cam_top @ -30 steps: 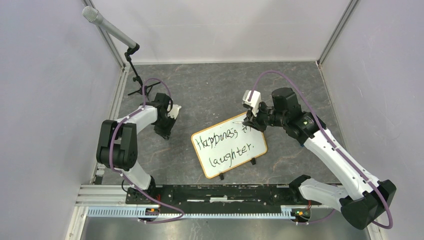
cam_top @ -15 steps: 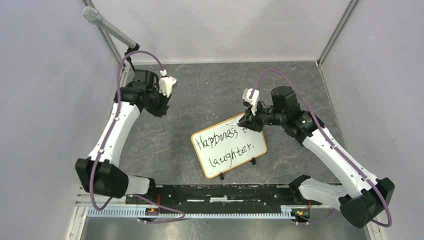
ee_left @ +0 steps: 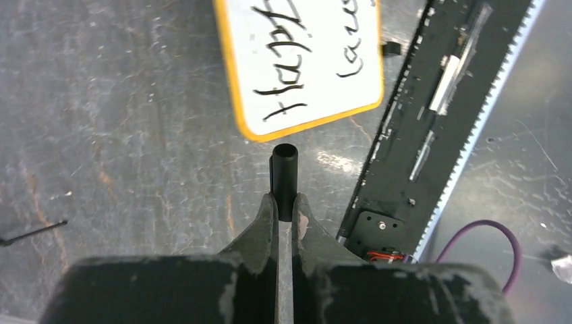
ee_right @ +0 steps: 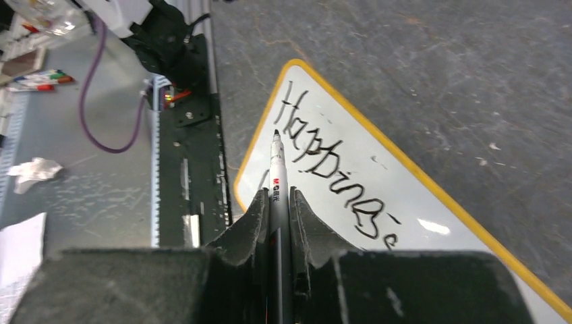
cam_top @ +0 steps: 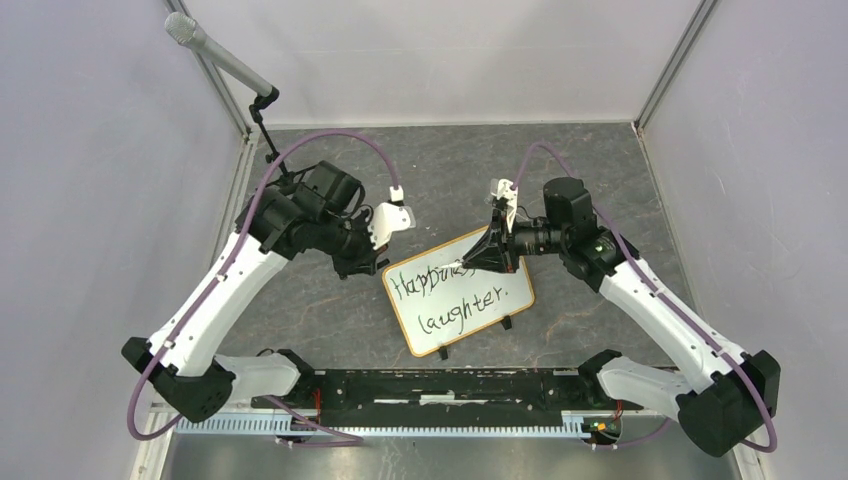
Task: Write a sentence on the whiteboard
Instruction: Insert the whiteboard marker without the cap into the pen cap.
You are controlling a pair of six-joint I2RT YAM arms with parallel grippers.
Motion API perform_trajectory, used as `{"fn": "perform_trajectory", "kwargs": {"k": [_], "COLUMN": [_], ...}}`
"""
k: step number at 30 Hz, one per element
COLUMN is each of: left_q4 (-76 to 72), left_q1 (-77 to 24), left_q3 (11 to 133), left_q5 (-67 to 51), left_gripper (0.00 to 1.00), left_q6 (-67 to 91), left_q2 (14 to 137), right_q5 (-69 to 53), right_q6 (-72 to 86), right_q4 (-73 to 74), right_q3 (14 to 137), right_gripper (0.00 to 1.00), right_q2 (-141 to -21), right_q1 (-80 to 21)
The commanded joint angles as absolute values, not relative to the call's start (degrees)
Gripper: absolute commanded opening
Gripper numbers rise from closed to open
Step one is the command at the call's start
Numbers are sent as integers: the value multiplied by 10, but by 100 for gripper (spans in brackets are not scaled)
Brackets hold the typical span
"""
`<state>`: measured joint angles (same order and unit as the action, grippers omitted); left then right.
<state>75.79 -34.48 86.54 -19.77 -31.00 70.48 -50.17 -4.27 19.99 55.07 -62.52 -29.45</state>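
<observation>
The whiteboard (cam_top: 452, 338) lies tilted on the grey table, tan-framed. The sentence (cam_top: 462, 300) on it reads "Happiness in laughter." in two lines; the right arm hides part of the top line. My right gripper (cam_top: 492, 252) is shut on a grey marker (ee_right: 277, 169), its tip over the board, near the middle of the word "Happiness". My left gripper (cam_top: 365, 262) hovers by the board's left edge, shut on a black marker cap (ee_left: 284, 169). The left wrist view shows the board's corner (ee_left: 324, 88) just beyond the cap.
A microphone on a stand (cam_top: 220, 60) is at the far left corner. A black rail (cam_top: 430, 385) runs along the near edge. Grey walls close both sides. Loose markers and paper (ee_right: 40, 74) lie off the table.
My left arm has swung from the far left to the board's left edge with the cap. My right gripper has turned and swung the marker tip leftward over the board.
</observation>
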Motion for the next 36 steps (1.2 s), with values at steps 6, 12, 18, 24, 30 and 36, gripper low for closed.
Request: {"fn": "perform_trajectory", "kwargs": {"k": [6, 12, 18, 24, 30, 36], "left_q4": [781, 781, 782, 783, 787, 788], "left_q1": [-400, -433, -456, -467, -475, -475], "left_q3": [900, 908, 918, 929, 929, 928], "left_q5": [-249, -230, -220, -221, -220, -223], "left_gripper": [2, 2, 2, 2, 3, 2], "left_q6": [-342, -348, -350, -350, -353, -354], "left_q2": [732, 755, 771, 783, 785, 784], "right_q5": [-617, -628, -622, -618, -612, -603], "right_q6": [148, 219, 236, 238, 229, 216], "right_q4": [14, -59, -73, -77, -69, -56], "right_q3": [491, 483, 490, 489, 496, 498], "right_gripper": [0, 0, 0, 0, 0, 0], "right_q2": [-622, -630, -635, -638, -644, -648], "right_q1": [-293, -304, -314, -323, -325, -325]}}
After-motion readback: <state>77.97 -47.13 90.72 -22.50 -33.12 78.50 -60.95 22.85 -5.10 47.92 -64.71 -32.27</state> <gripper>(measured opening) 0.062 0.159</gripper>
